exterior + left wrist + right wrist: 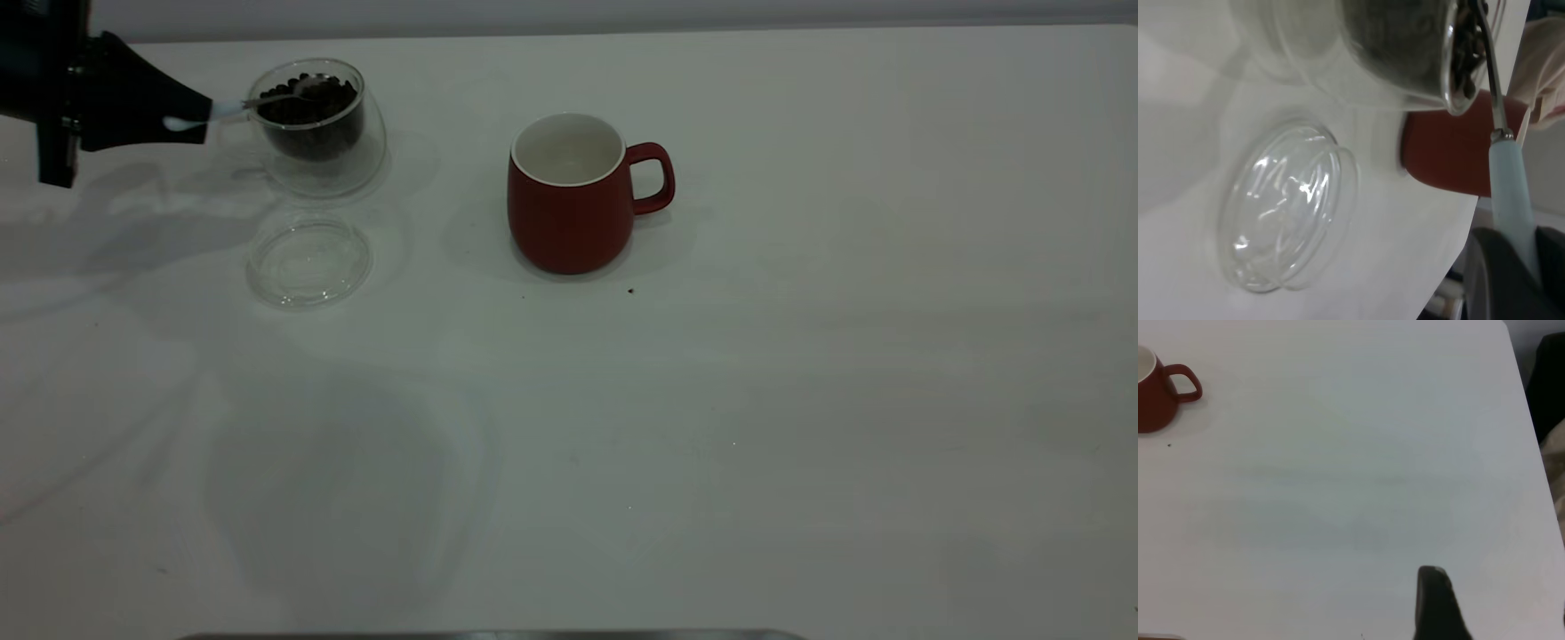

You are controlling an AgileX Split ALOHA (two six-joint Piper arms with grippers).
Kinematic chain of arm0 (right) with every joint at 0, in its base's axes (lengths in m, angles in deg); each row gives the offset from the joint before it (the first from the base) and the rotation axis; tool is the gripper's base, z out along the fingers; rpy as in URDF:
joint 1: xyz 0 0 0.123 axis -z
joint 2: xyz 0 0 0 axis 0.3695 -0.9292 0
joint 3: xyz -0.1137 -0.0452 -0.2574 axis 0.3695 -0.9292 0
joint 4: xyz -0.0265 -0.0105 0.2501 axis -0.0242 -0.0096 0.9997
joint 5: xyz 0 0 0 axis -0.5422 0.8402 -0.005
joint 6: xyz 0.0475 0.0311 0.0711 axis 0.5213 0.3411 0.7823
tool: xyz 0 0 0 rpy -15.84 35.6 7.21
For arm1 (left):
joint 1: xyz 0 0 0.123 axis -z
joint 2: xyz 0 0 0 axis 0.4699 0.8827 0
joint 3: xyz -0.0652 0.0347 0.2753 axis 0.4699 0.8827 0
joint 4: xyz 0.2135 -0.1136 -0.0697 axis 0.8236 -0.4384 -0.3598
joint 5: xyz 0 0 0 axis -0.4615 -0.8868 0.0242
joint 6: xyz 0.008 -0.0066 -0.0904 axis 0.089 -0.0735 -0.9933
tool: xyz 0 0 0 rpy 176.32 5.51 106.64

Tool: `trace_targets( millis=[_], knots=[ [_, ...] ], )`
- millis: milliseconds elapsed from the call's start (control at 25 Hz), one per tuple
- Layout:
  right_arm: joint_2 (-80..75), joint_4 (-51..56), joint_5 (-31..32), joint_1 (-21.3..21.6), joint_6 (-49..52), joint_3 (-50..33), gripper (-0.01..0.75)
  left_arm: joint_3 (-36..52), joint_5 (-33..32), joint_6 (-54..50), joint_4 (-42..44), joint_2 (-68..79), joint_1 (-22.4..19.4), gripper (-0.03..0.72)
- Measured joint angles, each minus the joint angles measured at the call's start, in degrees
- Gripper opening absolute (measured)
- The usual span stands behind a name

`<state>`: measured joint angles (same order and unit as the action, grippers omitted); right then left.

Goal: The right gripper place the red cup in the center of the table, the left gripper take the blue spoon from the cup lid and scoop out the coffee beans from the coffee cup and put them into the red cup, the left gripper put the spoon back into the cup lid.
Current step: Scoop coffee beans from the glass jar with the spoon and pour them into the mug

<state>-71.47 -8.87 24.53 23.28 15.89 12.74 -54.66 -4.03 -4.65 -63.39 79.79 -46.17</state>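
Note:
My left gripper (191,120) is at the table's far left, shut on the pale blue handle of the blue spoon (233,108). The spoon's steel bowl is inside the mouth of the coffee cup (342,164), on the coffee beans (311,120). In the left wrist view the spoon handle (1508,193) runs from my jaws into the beans (1465,53). The cup lid (308,262) lies empty in front of the coffee cup. The red cup (569,204) stands upright and empty near the table's middle, handle to the right. My right gripper (1498,607) is open, off to the right over the bare table (1351,487).
One stray dark speck (630,290) lies just in front of the red cup. The table's far edge is just behind the coffee cup. The right wrist view shows the red cup (1155,400) far off and the table's corner.

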Motion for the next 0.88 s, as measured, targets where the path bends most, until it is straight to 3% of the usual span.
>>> trace_targets(
  millis=[880],
  knots=[
    [0.00,0.00,0.00,0.00,0.00,0.00,0.479,0.00,-0.10,-1.51,1.52,-3.18,1.58,0.124]
  ],
)
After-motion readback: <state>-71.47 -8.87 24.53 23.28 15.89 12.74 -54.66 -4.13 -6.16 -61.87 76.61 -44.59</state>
